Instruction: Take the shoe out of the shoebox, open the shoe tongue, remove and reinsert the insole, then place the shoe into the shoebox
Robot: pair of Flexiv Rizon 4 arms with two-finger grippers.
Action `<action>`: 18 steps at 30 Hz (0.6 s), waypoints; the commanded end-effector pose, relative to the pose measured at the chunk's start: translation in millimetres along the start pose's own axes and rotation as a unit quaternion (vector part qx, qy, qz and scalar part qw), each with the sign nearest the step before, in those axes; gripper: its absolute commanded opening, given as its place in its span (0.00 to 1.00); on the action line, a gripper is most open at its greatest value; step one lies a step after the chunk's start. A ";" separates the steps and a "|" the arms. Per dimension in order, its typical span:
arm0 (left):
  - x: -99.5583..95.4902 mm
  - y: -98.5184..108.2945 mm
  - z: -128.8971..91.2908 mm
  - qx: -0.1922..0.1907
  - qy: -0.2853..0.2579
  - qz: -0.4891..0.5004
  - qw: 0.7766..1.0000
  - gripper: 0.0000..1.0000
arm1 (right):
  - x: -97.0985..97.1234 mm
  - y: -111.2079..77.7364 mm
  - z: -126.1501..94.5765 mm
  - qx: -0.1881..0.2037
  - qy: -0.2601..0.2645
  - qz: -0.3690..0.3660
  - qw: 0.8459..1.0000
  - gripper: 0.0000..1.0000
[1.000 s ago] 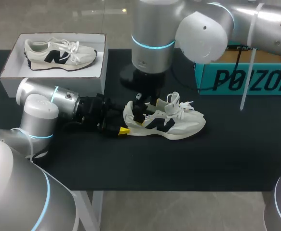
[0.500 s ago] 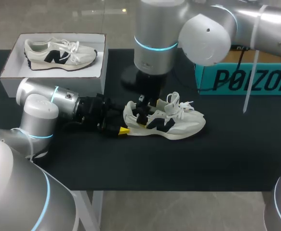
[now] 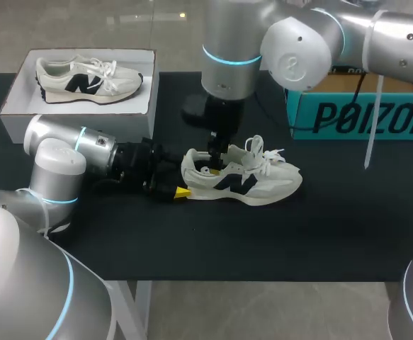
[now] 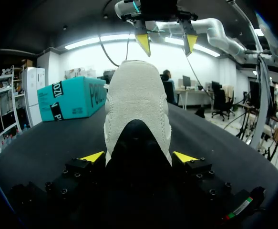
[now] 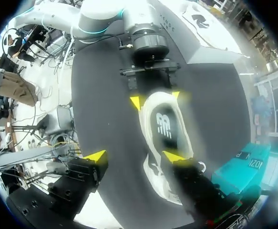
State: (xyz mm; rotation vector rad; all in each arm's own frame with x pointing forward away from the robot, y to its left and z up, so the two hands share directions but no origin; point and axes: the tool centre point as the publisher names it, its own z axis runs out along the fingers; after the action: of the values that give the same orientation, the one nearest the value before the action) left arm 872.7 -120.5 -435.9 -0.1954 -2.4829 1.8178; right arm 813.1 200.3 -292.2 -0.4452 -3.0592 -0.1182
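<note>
The shoe [image 3: 245,180] lies on its sole on the black bench [image 3: 334,234], about in the middle. Its long axis runs across the bench from my left side to my right side. The heel points to my left arm and the toe points to the teal box [image 3: 362,117], which stands at the far right, apart from the toe. My left gripper [image 4: 138,157] lies low on the bench and holds the heel, with one yellow tip on each side of it. My right gripper [image 5: 135,155] hangs above the shoe opening with its fingers wide apart, and it holds nothing. Inside the opening I can see the insole [image 5: 163,125]. The laces lie loose over the front part. At the far left stands the white shoebox [image 3: 153,88], well apart from my shoe, with a second shoe [image 3: 86,79] lying in it.
</note>
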 end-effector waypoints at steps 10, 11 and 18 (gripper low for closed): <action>0.3 0.1 1.0 -0.002 0.000 0.000 1.000 0.00 | -39.8 -3.2 29.0 -0.003 -0.020 -0.006 1.000 0.00; 0.3 0.1 1.0 -0.002 0.000 0.000 1.000 0.00 | -43.3 -2.5 29.4 0.001 -0.022 -0.006 1.000 0.00; 0.3 0.1 1.0 -0.002 0.000 0.000 1.000 0.00 | -62.7 -4.1 33.0 0.008 -0.033 -0.001 0.999 0.00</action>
State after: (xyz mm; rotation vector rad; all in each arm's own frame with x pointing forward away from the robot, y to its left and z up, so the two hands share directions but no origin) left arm 872.7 -120.4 -435.9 -0.1954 -2.4830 1.8177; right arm 864.8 179.3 -325.4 -0.4530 -3.1277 -0.0924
